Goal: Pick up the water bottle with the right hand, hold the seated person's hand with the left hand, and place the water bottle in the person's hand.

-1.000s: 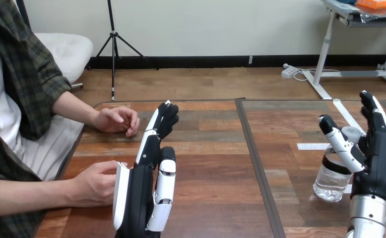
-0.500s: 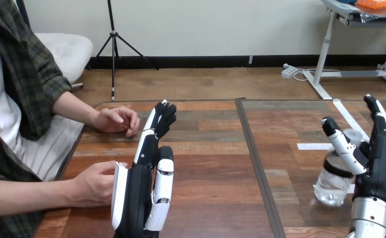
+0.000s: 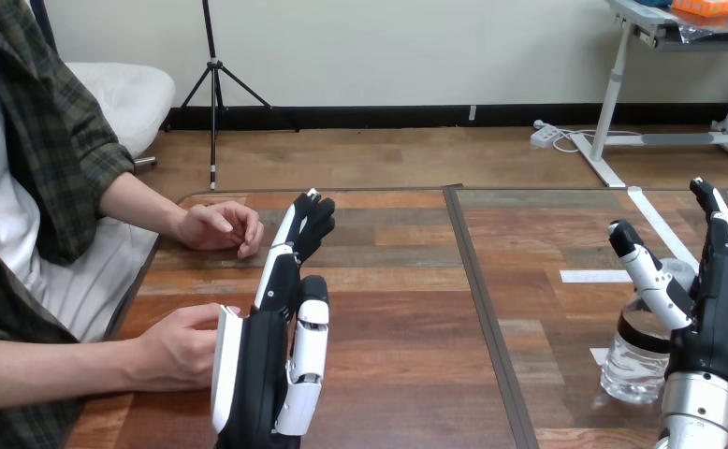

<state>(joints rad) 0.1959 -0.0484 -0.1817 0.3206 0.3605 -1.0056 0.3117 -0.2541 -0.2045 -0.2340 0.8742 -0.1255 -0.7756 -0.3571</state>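
Water bottle [image 3: 633, 365]: clear with a dark band, standing on the worktop [image 3: 407, 309] at the near right, tucked against the right hand. Maybe a touch tilted, hard to call.
Right hand [image 3: 716, 309]: parked on the bottle's right side, thumb reaching over its top from the left. Looks set up to bracket the bottle before closing.
Right fingers [image 3: 716, 210]: straight, pointing far, spread wide from the thumb, gripping nothing yet.
Left hand [image 3: 267, 365]: near, left of centre, standing edge-on with the white back shell turned toward the person.
Left fingers [image 3: 309, 220]: straight, pointing far, nothing in them.
Person's near hand [image 3: 178, 348]: resting at the near left, right up against that back shell, apparently touching it, not wrapped by it. Probably waiting there to be taken.
Person's far hand [image 3: 218, 227]: loosely curled and empty at the far left, well apart from both robot hands.
Step in hand: bottle pick-up, going by the right hand's pose; grasp not closed.
Next move, at a guess: curl the right fingers round the body. Thin clear plastic, so likely slippery and squashy; firm but not crushing.
Risk: thumb up top could tip the bottle before the grip lands.
Left to do: lift, taking the person's hand, handover.
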